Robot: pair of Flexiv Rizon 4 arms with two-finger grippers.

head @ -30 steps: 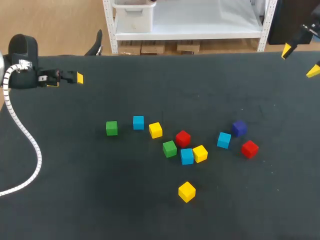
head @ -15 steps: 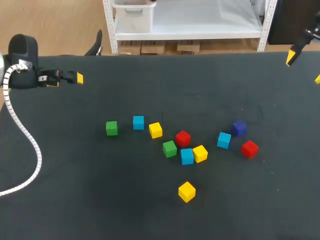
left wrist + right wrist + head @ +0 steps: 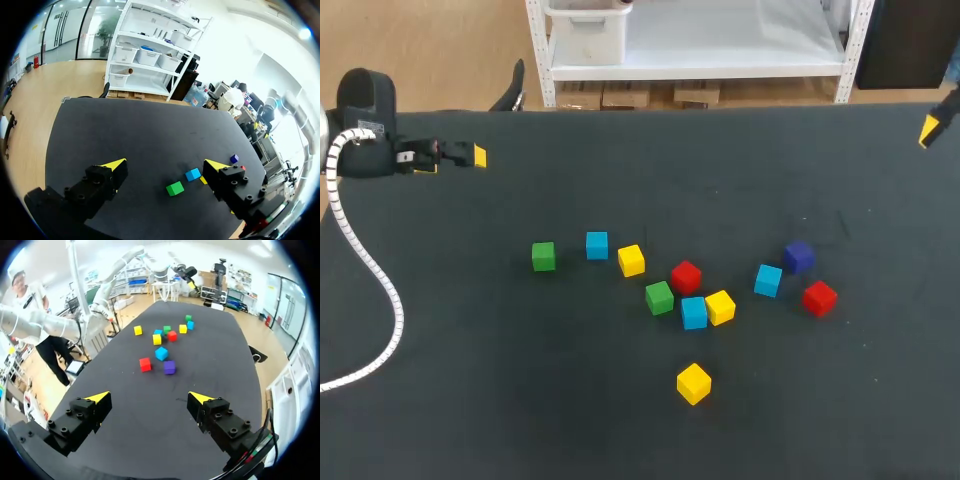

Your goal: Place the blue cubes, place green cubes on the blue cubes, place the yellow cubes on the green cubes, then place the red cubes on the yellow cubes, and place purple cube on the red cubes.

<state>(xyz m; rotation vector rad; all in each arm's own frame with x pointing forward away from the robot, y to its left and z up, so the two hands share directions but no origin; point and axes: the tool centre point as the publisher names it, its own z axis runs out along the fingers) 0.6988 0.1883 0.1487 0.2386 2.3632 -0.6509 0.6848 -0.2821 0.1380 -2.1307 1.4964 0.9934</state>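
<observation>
Left gripper (image 3: 165, 166) is noted over the far-left part of the table (image 3: 470, 400), fingers spread wide, nothing held, well apart from all cubes. Nothing is stacked yet, and every cube lies loose near the table's middle. The left green cube (image 3: 543, 256), left blue cube (image 3: 597, 245) and left yellow cube (image 3: 631, 260) sit in a row with small gaps, so a finger lowered beside the blue one is judged likely to knock a neighbour. The greater risk is in the cluster. The middle blue cube (image 3: 694, 312) is hemmed in by the middle green cube (image 3: 659, 297), middle red cube (image 3: 686, 276) and middle yellow cube (image 3: 720, 307), touching or nearly so, and a grasp there could scatter or drag them. The near yellow cube (image 3: 693, 383) lies alone. The right blue cube (image 3: 768, 280) sits just beside the purple cube (image 3: 798, 256), with the right red cube (image 3: 819, 297) near, so the same crowding applies. Right gripper (image 3: 149, 397) is held at the far-right edge, fingers spread, empty. The cubes appear small, equal in size, plain-coloured and sharp-edged, and turned at differing angles. Fingers not squared to the faces could twist a cube, and an off-centre placement could topple the tiers.
</observation>
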